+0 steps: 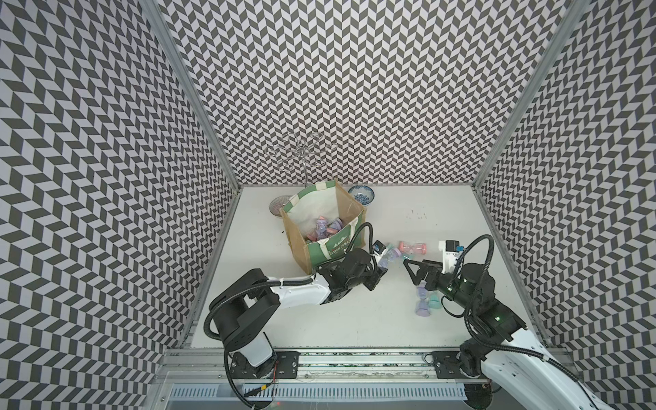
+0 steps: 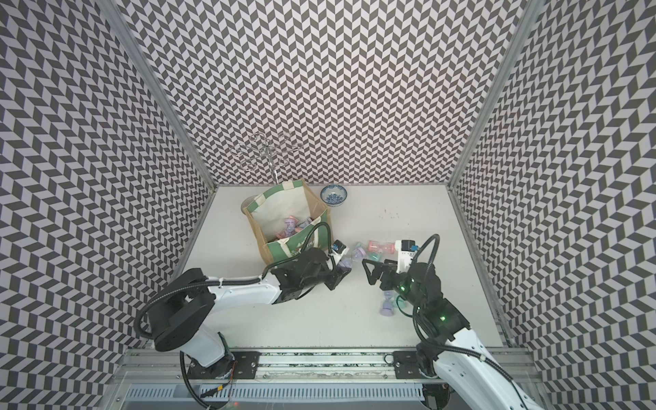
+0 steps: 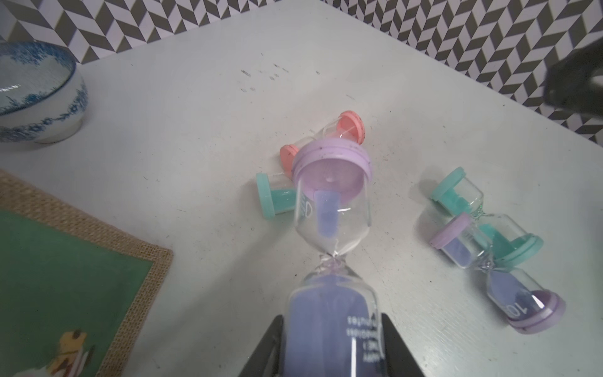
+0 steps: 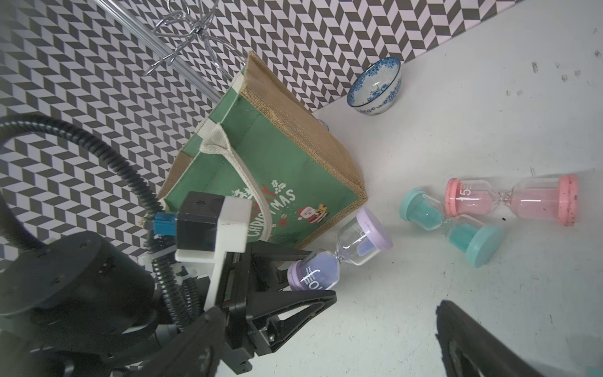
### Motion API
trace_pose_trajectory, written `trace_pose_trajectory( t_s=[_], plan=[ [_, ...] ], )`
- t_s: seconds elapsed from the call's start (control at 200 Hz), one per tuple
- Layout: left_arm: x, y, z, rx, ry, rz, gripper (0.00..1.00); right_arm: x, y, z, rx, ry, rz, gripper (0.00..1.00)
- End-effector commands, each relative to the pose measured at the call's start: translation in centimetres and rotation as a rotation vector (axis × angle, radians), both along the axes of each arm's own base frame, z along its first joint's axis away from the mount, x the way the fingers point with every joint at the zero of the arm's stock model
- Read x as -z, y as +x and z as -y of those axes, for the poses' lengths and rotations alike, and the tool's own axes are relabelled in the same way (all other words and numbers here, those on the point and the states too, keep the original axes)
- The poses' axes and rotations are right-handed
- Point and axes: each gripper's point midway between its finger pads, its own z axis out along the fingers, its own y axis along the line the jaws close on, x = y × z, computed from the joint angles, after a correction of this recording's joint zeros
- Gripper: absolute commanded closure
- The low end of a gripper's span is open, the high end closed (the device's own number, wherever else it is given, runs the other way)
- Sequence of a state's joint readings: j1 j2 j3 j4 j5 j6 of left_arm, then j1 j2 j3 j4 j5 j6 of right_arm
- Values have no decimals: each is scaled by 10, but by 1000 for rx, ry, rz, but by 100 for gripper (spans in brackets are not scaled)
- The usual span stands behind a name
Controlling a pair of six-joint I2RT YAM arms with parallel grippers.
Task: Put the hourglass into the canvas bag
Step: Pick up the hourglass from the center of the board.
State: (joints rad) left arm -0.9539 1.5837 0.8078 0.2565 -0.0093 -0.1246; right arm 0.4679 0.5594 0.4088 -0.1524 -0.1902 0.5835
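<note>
The left pincer (image 3: 331,326) clamps a clear-glass hourglass (image 3: 331,202) with lilac caps and violet sand. The right pincer (image 4: 386,300) stands apart.

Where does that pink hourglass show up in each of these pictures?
In a top view: pink hourglass lies flat on the table.
In a top view: pink hourglass, same spot.
Left wrist: pink hourglass partly behind the cap of the purple hourglass.
Right wrist: pink hourglass beside a teal hourglass.
Shared landmark: canvas bag.
</note>
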Motion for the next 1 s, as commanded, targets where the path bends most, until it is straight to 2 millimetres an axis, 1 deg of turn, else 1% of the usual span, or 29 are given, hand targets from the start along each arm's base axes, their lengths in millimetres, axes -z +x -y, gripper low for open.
trace_pose_trajectory(
  t_s=[0.0, 0.1, 0.165, 0.29, 0.4, 0.501, 0.686, 0.741, 0.826, 0.996],
  plan=[
    [-30, -4, -6, -27, -65, 23, 67, -39, -1, -6, -41, 48, 120, 1],
    [-49, -7, -14, -45, -94, 45, 68, -48, -5, -12, -86, 60, 159, 1],
    [-63, -7, -20, -67, -114, 50, 69, -52, -7, -14, -103, 71, 171, 1],
    [-88, -10, -30, -96, -159, 63, 70, -59, -12, -20, -149, 88, 203, 1],
    [-109, -10, -40, -133, -194, 76, 72, -63, -13, -22, -157, 111, 220, 1],
    [-128, -10, -50, -168, -215, 88, 72, -71, -18, -29, -213, 133, 251, 1],
    [-155, -7, -67, -253, -223, 88, 72, -78, -20, -34, -248, 145, 281, 1],
    [-161, -6, -72, -274, -222, 90, 72, -82, -23, -37, -271, 150, 302, 1],
    [-169, -4, -78, -304, -229, 96, 72, -82, -23, -40, -291, 161, 314, 1],
    [-187, 7, -93, -397, -217, 112, 73, -89, -21, -47, -322, 177, 333, 1]
  ],
)
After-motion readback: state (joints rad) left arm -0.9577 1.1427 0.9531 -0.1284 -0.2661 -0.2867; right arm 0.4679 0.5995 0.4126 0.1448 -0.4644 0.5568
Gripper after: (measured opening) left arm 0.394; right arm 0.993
